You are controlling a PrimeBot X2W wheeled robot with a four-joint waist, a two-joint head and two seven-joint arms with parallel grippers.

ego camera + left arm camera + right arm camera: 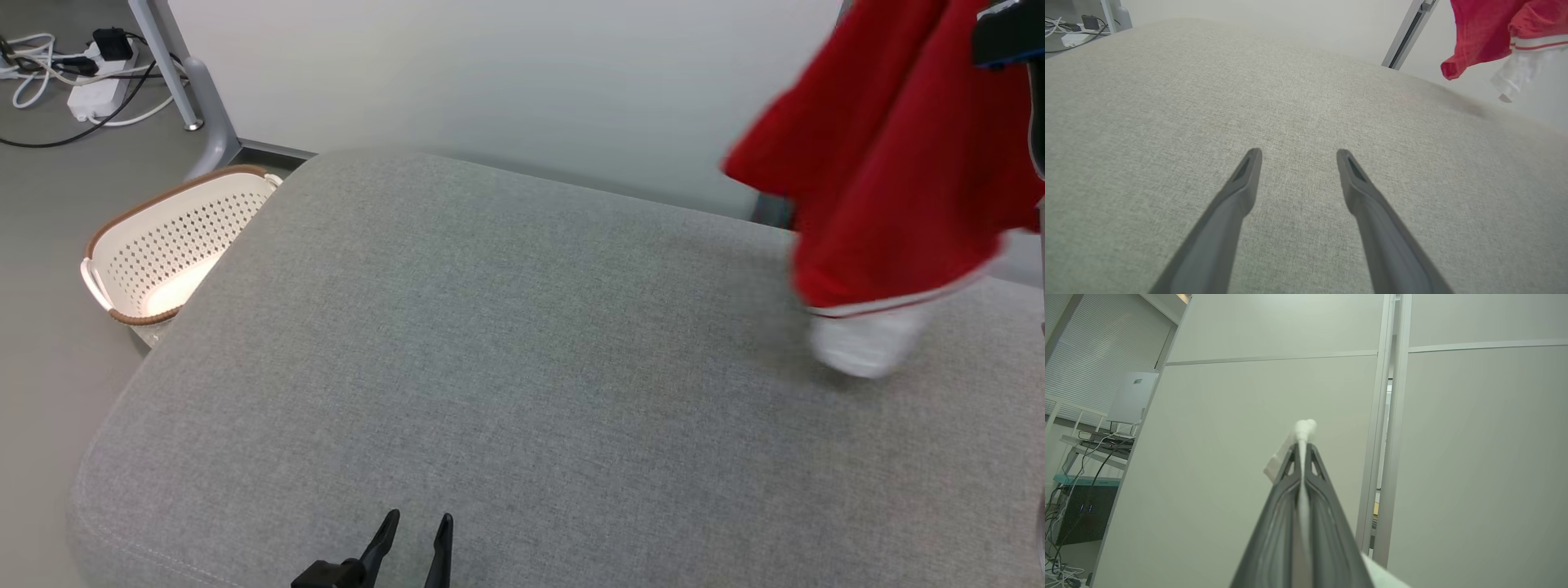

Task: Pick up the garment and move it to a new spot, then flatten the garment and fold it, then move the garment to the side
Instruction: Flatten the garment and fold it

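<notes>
Garment point(890, 155): red with white trim, one item, hanging in the air over the cushion's far right corner. Nearest me, my left gripper point(418, 518) sits at the near edge of the cushion point(490, 343), fingers spread, nothing between them. Further out, my right gripper point(1303, 446) is clamped on a thin white edge of the garment, high above the cushion. Handling, my estimate: light, limp, apt to swing and bunch; not fragile. Best second hold: the red hem corner nearest the cushion's middle, to spread it flat. Beside the cushion's far left corner: perforated basket point(163, 245).
</notes>
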